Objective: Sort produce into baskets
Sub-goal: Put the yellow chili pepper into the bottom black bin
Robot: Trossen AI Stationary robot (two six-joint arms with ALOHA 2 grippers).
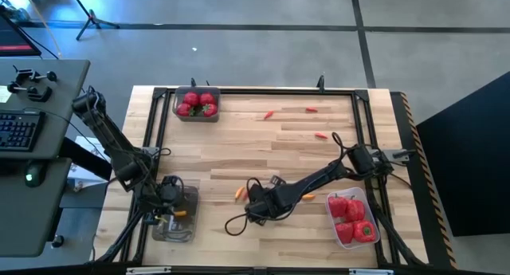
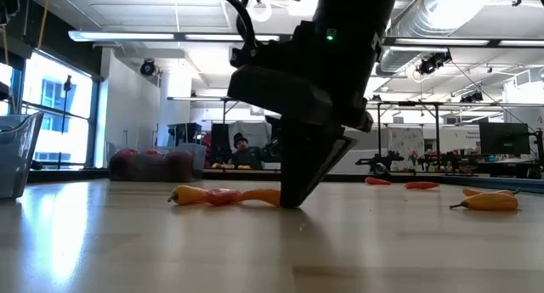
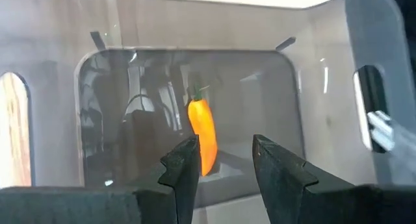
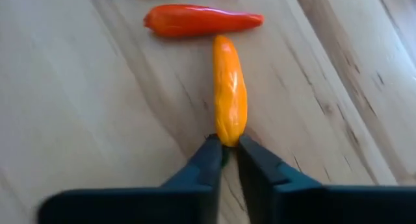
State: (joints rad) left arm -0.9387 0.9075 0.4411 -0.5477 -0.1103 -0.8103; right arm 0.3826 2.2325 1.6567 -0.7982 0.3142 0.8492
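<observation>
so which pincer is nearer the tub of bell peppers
Right. The right pincer is down on the table mid-front, a short way across the wood from the tub of bell peppers at the front right corner. The left pincer hangs over the tub at the front left.

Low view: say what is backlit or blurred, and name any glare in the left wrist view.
Low view: the right gripper is a dark silhouette against bright ceiling lights, and the room behind is soft. Left wrist view: reflections streak the tub around the orange piece.
</observation>
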